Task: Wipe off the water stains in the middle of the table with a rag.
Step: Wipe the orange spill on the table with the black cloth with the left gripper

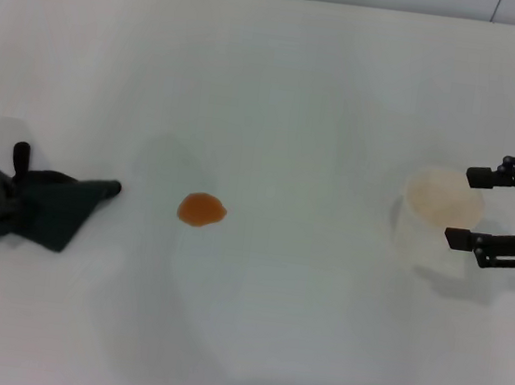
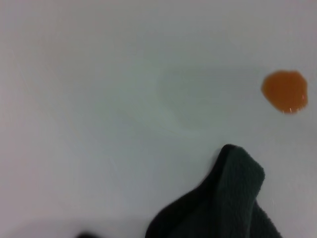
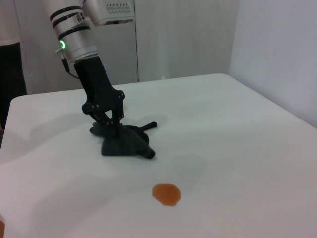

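Left fingers: the fingers (image 3: 110,119) of the left gripper (image 3: 108,121) are pressed down into the rag (image 1: 44,206) at the far-left side of the tabletop (image 1: 325,98). From the right wrist view they appear closed on the cloth, pinching a raised fold, so that it can be lifted or dragged; in the head view the gripper is hard to separate from the dark cloth.

Rag: it lies crumpled on the tabletop, with one pointed corner stretched to the right toward the blot. The bulk is bunched under the fingers, which suggests a grip taken at the thick part for a firm hold.

Water stains: one small orange-brown blot (image 1: 202,209) sits near the middle of the tabletop, to the right of the rag and apart from it, not yet touched by the cloth. In the left wrist view the blot (image 2: 285,91) is seen beyond the rag's corner (image 2: 233,193).

Right fingers: the fingers (image 1: 481,177) of the right gripper (image 1: 474,208) are spread wide at the right edge, just beside a white paper cup (image 1: 440,215), with one finger at its far side and one at its near side. Contact with the cup cannot be told. This arm is judged idle for the wiping.

Step in hand: securing the rag, as judged from the grip.

Next move: a sweep to the right across the blot is called for, with the cloth kept flat on the tabletop.
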Robot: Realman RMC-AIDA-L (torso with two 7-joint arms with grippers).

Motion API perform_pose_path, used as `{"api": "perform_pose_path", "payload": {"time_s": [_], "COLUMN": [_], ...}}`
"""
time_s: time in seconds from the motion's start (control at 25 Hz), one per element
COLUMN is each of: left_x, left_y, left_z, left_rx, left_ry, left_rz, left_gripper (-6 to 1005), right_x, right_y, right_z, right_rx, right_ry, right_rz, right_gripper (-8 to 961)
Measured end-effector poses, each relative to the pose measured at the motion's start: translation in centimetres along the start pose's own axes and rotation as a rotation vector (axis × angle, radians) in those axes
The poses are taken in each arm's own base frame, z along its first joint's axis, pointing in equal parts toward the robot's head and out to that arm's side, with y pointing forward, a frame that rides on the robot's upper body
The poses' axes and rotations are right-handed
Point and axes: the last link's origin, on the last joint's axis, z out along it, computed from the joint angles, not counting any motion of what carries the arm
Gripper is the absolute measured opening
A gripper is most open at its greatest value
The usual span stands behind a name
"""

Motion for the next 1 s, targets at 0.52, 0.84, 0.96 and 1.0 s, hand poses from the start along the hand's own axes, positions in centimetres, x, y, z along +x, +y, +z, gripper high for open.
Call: {"api": "perform_pose_path", "payload": {"time_s": [0.52, 0.84, 0.96, 1.0], "left_x": [7.8, 11.9, 12.9, 13.1], "left_y": [1.4, 3.7, 4.9, 5.3], "left_z": [1.7, 6.1, 7.1, 7.3], "left_rx": [-0.046, -0.121, -0.155, -0.165], "left_ry": [0.031, -0.005, -0.01, -0.018], "left_rz": [-0.045, -0.012, 0.029, 0.042], "left_gripper": [82, 82, 82, 82], "right_x": [-0.6, -1.5, -1.9, -2.0], "right_y": [0.1, 0.7, 0.8, 0.8], "right_z": [0.3, 1.0, 1.3, 1.4], "right_rx": [-0.023, -0.077, -0.094, -0.097], "right_ry": [-0.013, -0.039, -0.045, -0.045], "right_rz": [-0.017, -0.041, -0.054, -0.057], "right_gripper": [783, 783, 783, 783]}}
